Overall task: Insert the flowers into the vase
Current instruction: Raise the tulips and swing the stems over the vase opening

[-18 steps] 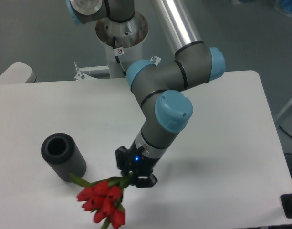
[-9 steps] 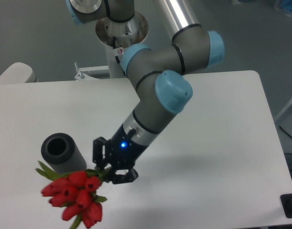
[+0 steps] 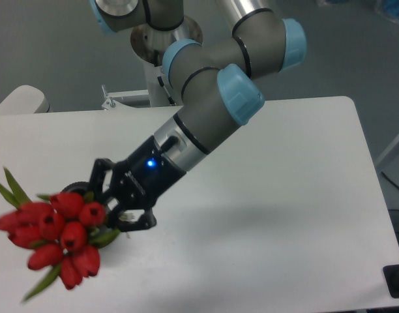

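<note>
My gripper [image 3: 116, 212] is shut on the stems of the flowers [image 3: 56, 235], a bunch of red tulip buds with green leaves, held up close to the camera at the lower left. The bunch and the gripper cover most of the vase [image 3: 74, 189]; only a sliver of its dark grey rim shows just behind the buds. I cannot tell how high the stems are above the vase's hole.
The white table [image 3: 284, 195] stretches to the right, with its rounded edge at the right side. The robot's base column [image 3: 165, 45] stands behind the table's back edge. A white rounded object [image 3: 20, 99] sits at the far left.
My arm has swung left and lifted toward the camera, carrying the flowers from the table's front middle to over the vase. The vase, in full view before, is now mostly hidden.
</note>
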